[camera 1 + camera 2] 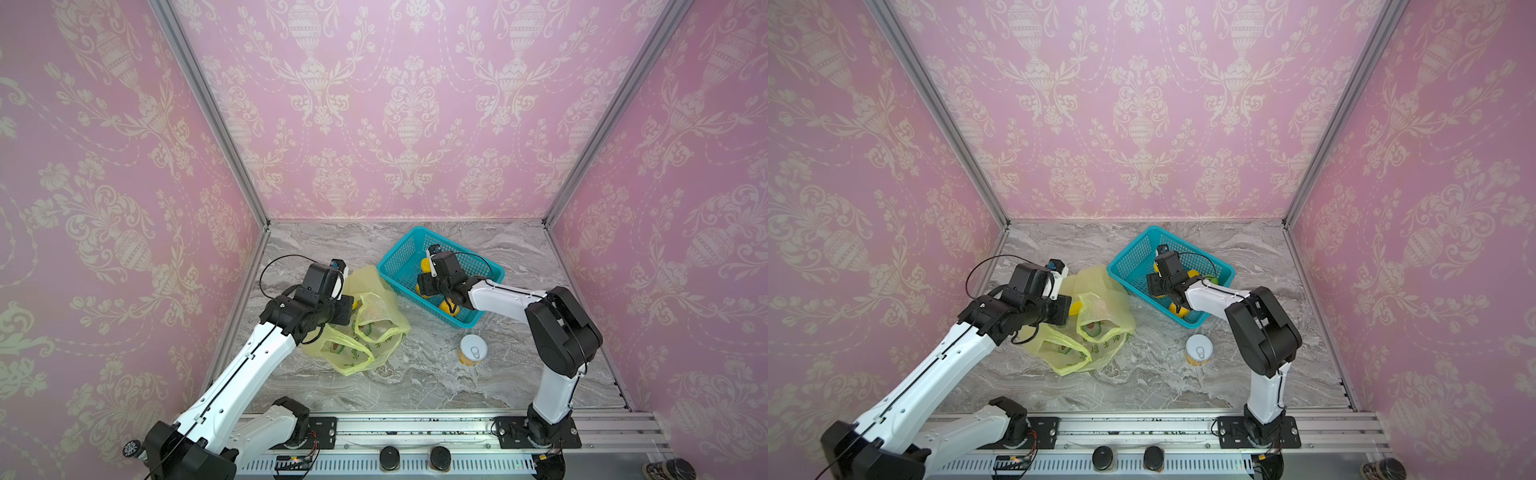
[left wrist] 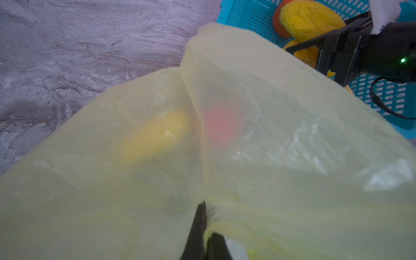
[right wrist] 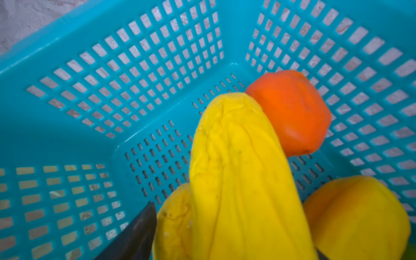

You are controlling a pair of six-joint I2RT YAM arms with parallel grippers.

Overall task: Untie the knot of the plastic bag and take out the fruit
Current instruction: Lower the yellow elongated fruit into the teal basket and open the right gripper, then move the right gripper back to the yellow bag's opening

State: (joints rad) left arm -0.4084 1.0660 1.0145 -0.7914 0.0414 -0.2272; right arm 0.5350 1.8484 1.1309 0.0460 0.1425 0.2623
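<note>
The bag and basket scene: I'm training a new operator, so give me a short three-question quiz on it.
1. True or false: the left pincer is shut on the plastic bag.
2. In the right wrist view, what colour is the round fruit by the wall of the teal basket?
3. The white-lidded can stands: A in the basket; B on the table; C inside the bag.
Key: 1 true; 2 orange-red; 3 B.
</note>
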